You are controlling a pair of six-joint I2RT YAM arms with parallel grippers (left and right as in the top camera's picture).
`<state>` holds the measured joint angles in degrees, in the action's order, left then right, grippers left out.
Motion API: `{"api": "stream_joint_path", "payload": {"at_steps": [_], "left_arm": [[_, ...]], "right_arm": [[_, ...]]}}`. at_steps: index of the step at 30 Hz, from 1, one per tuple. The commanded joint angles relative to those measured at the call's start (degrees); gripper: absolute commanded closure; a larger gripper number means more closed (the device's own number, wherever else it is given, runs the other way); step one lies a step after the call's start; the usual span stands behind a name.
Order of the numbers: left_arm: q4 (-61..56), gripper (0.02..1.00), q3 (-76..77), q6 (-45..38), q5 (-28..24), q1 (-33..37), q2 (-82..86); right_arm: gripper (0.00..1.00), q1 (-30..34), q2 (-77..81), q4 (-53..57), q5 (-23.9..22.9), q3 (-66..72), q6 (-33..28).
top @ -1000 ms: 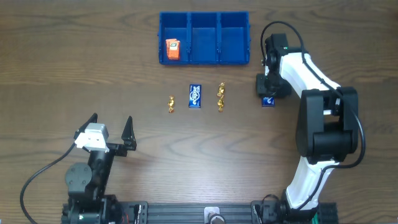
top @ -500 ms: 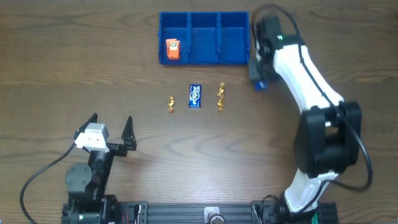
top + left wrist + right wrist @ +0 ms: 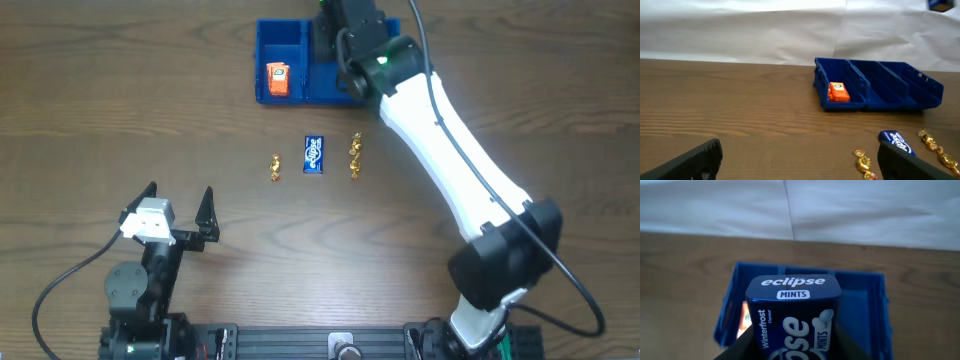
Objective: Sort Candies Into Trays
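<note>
Moved left from beside the tray to above it, seemingly over the middle bin: tin, clamped in right gripper. Left gripper spread wide, raised near its base. Orange candy in left bin; blue bar, gold candies on table.

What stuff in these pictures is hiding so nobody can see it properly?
- Top view: the right arm covers the blue tray's middle and right bins, so their contents are hidden.
- Right wrist view: the mint box blocks most of the tray, so which bin it hangs over is unclear.
- Top view: the gold candies are too small to count.
</note>
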<state>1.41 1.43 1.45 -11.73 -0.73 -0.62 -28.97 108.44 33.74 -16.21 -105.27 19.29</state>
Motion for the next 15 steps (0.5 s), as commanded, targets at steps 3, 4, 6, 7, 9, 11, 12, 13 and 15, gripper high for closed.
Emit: {"api": "stream_joint_path", "payload": {"at_steps": [3, 4, 6, 7, 9, 11, 12, 13, 15], "left_arm": [[1.8, 0.02, -1.2, -0.2, -1.0, 0.3, 0.3], [1.8, 0.023, -1.2, -0.2, -1.0, 0.3, 0.3], [1.8, 0.02, -1.2, -0.2, -1.0, 0.3, 0.3], [1.8, 0.02, -1.2, -0.2, -1.0, 0.3, 0.3], [1.8, 0.02, -1.2, -0.2, -1.0, 0.3, 0.3], [1.8, 0.02, -1.2, -0.2, -1.0, 0.3, 0.3], [1.8, 0.02, -1.2, -0.2, -1.0, 0.3, 0.3], [1.8, 0.02, -1.2, -0.2, -1.0, 0.3, 0.3], [1.8, 0.023, -1.2, -0.2, -1.0, 0.3, 0.3]], "right_arm": [[0.895, -0.3, 10.8, -3.5, -1.7, -0.2, 5.9], [0.895, -0.3, 11.9, -3.7, -1.7, -0.2, 6.5], [0.895, -0.3, 13.9, -4.3, -1.5, -0.2, 6.7], [0.895, -0.3, 14.4, -4.5, -1.6, -0.2, 6.7], [0.893, -0.3, 15.1, -4.9, -1.6, -0.2, 6.7], [0.893, -0.2, 15.6, -5.4, -1.8, -0.2, 6.6], [0.89, -0.2, 15.7, -5.8, -1.8, -0.2, 6.6], [0.89, -0.2, 15.7, -6.1, -1.8, -0.2, 6.6], [0.89, 0.0, 15.7, -6.5, -1.8, -0.2, 6.6]]}}
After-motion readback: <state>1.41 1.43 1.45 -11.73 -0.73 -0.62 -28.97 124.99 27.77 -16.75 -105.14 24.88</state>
